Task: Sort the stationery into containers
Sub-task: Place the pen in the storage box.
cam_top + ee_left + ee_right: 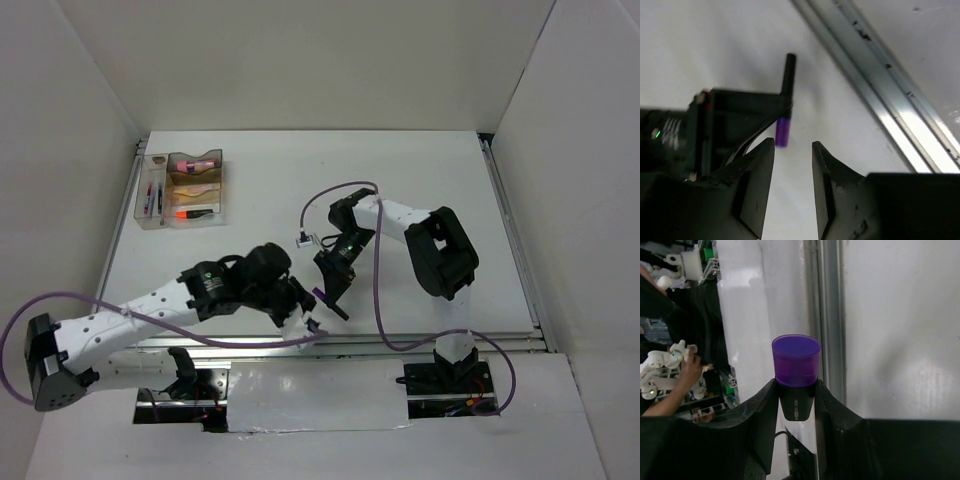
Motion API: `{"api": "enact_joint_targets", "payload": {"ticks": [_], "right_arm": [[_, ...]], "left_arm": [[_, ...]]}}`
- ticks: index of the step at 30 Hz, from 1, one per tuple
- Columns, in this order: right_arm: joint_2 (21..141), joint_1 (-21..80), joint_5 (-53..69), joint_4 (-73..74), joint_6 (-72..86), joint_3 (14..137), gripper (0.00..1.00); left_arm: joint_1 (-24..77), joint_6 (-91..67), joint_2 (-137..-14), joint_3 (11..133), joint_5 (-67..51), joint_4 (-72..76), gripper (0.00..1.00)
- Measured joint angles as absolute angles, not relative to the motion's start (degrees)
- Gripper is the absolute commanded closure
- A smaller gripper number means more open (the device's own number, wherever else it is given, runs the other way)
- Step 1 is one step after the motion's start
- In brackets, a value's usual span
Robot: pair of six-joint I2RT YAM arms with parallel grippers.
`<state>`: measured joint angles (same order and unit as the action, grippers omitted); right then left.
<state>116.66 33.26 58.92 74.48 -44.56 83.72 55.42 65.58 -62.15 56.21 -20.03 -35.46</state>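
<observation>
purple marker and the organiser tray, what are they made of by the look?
The purple marker is likely plastic: its cap is translucent and glossy, lighter along the rim, and the barrel is opaque black and duller. The organiser tray is probably clear rigid plastic, since its contents and dividers show through the walls. Its brownish bottom is too small to judge.

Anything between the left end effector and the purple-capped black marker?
Nothing visible. The purple-capped black marker, clamped in the right end effector, sits just ahead of the open left end effector.
</observation>
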Motion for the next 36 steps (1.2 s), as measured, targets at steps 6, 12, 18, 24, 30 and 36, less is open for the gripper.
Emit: {"api": "enact_joint_targets", "payload": {"ticks": [6,12,18,24,30,36], "right_arm": [[116.6,34.1,61.1,75.4,-44.3,82.8,1.0],[116.7,34.0,62.5,75.7,-43.2,82.8,1.0],[116.7,34.0,63.8,75.8,-42.2,82.9,1.0],[117.7,34.0,63.9,75.8,-41.5,82.9,1.0],[117.9,34.0,64.0,75.8,-41.1,82.9,1.0],[117.9,34.0,64.0,75.7,-40.9,82.9,1.0]], "left_arm": [[65.8,64.9,-69.8,56.2,-15.6,-35.5,0.52],[66.4,61.4,-76.0,56.8,-13.3,-32.5,0.52],[66.4,59.3,-77.8,57.5,-11.5,-29.5,0.53],[66.5,58.1,-79.8,59.3,-10.2,-27.6,0.52],[66.5,58.3,-81.3,60.0,-9.7,-26.7,0.53],[66.7,58.6,-83.7,60.0,-9.4,-26.3,0.56]]}}
